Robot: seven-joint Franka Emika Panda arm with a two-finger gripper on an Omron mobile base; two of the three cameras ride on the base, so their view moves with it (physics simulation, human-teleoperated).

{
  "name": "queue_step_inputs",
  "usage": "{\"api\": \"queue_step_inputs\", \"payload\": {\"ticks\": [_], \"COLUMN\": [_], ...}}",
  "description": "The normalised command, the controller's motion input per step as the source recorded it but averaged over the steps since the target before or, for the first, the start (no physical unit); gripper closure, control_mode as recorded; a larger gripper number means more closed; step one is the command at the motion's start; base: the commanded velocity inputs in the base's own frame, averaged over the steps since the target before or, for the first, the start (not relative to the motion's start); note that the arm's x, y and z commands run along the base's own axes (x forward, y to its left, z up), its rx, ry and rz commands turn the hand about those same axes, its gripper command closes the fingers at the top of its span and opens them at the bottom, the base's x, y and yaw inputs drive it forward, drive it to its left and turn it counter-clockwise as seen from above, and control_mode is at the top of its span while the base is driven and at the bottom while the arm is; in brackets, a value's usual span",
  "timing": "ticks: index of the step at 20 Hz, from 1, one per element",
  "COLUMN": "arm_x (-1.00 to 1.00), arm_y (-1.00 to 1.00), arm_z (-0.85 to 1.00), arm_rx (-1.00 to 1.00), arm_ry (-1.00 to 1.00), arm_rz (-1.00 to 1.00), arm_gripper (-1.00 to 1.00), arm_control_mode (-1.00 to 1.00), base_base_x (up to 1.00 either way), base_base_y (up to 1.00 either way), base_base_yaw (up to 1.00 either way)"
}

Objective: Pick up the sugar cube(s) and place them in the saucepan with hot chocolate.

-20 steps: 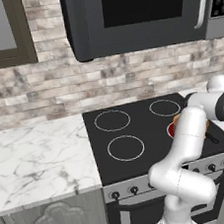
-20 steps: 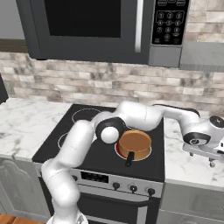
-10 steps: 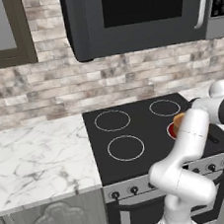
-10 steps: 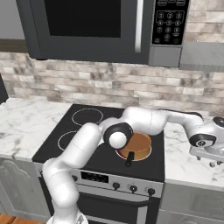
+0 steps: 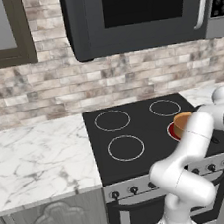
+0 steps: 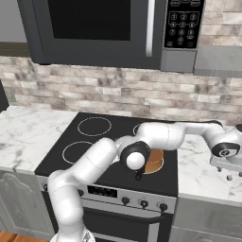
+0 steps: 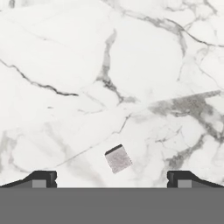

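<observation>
Now reaching farther right than a second ago, out over the marble counter beside the stove. Gripper held wide apart, gripping nothing, fingertips either side of a small grey-white sugar cube lying on the marble just ahead. Saucepan with hot chocolate unmoved on the front right burner, partly behind the forearm, seen also at the stove's right edge.

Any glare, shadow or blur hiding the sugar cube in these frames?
Hand view: flat even light, no glare; sugar cube reads pale grey against the white marble counter, low contrast, edges slightly soft. Both base views: sharp enough; the arm partly covers the saucepan.
</observation>
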Motion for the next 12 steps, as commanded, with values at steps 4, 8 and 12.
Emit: {"api": "queue_step_inputs", "payload": {"ticks": [4,8,12], "arm_x": [0.0,0.0,0.0], "arm_y": [0.0,0.03,0.13], "arm_z": [-0.08,-0.25,-0.38], "arm_rx": [0.01,0.0,0.0], "arm_ry": [0.0,0.01,0.0], "arm_rz": [0.0,0.0,0.0], "arm_gripper": [-1.0,-1.0,-1.0], "arm_control_mode": [-1.0,-1.0,-1.0], "base_base_x": [0.0,0.0,0.0], "base_base_y": [0.0,0.0,0.0], "base_base_yaw": [0.0,0.0,0.0]}}
